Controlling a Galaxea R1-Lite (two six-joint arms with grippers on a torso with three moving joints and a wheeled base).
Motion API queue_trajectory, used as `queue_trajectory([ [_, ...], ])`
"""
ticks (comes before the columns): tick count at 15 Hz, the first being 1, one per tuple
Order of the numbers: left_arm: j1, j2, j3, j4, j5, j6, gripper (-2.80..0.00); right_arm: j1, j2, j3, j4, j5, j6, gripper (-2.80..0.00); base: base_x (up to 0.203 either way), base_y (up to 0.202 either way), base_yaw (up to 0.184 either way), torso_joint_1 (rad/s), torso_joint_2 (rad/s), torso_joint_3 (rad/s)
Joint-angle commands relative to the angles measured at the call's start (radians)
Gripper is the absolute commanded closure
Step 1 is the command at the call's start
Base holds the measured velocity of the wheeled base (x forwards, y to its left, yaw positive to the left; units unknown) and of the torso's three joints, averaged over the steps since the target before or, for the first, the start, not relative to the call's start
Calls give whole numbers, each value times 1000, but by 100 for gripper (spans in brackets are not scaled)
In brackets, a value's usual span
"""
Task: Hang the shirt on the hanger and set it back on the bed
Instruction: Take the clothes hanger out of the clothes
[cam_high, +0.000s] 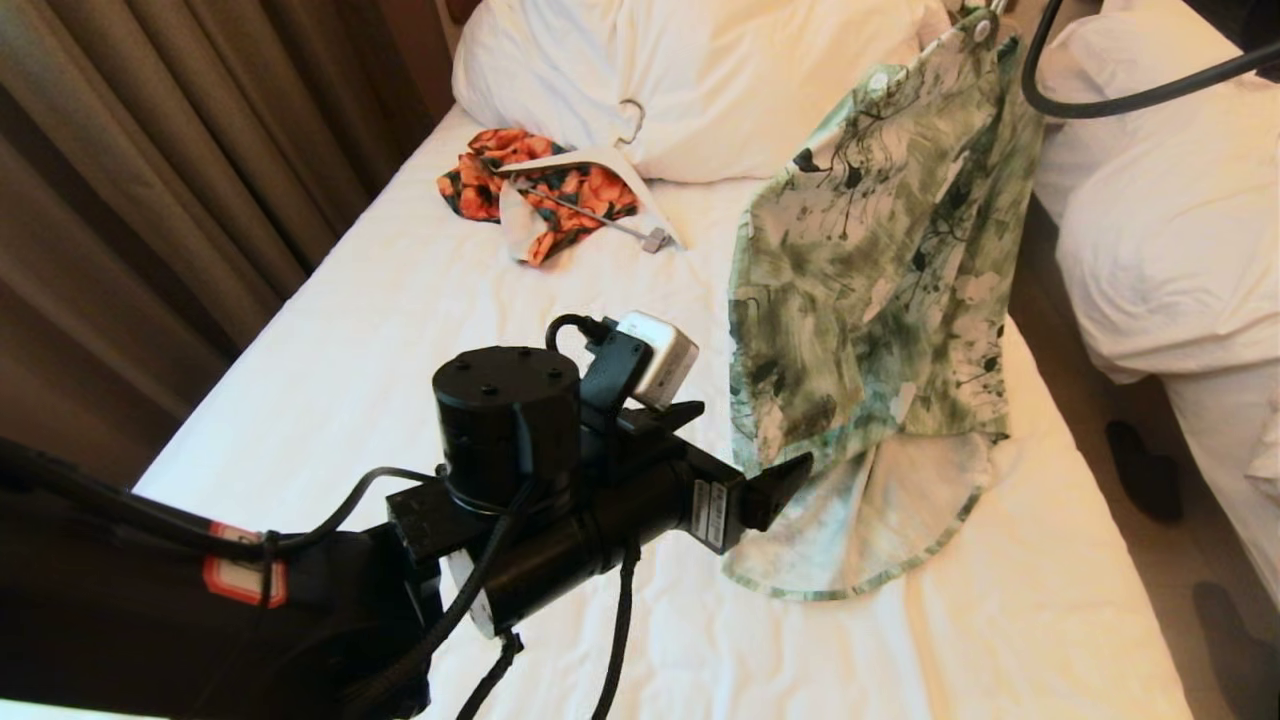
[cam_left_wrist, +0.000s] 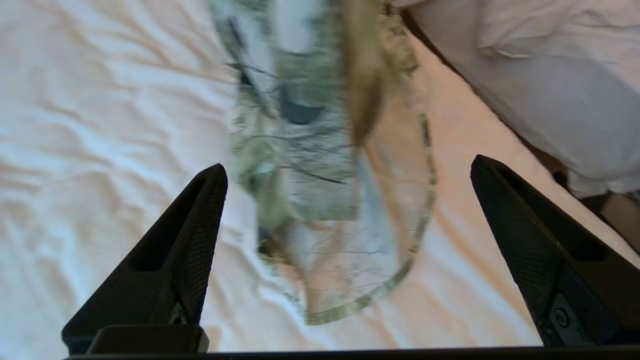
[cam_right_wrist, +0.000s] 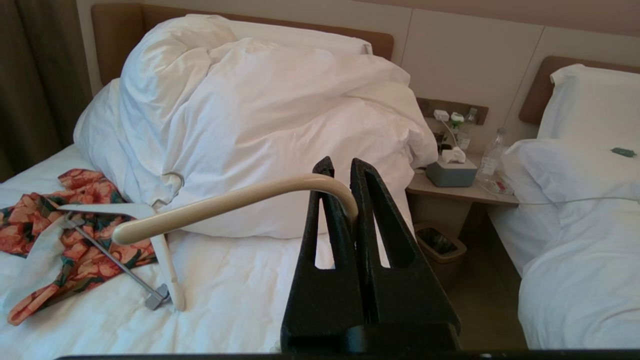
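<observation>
The green and white floral shirt hangs in the air over the right side of the bed, and its lower hem lies crumpled on the white sheet. In the right wrist view my right gripper is shut on the cream hanger's curved hook. The hanger's arms are hidden inside the shirt. My left gripper is open and holds nothing. It hovers well above the sheet beside the shirt's lower left edge, and its finger nearly touches the cloth.
An orange-and-black floral garment with a thicker white hanger lies by the big white pillow. A second bed stands across a narrow aisle on the right. A nightstand and bin stand between the beds. Curtains hang on the left.
</observation>
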Motion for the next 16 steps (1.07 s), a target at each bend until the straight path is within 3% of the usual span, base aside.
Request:
queue_trajectory([
  [1, 17, -23, 9, -8, 14, 5, -280, 1, -3, 0, -2, -2, -3, 0, 0, 0, 0, 0, 0, 0],
  [9, 10, -5, -42, -25, 17, 14, -280, 4, -2, 0, 0, -2, -4, 0, 0, 0, 0, 0, 0, 0],
  [16, 12, 129, -189, -26, 20, 25, -280, 72, 9, 0, 3, -6, -11, 0, 0, 0, 0, 0, 0, 0],
])
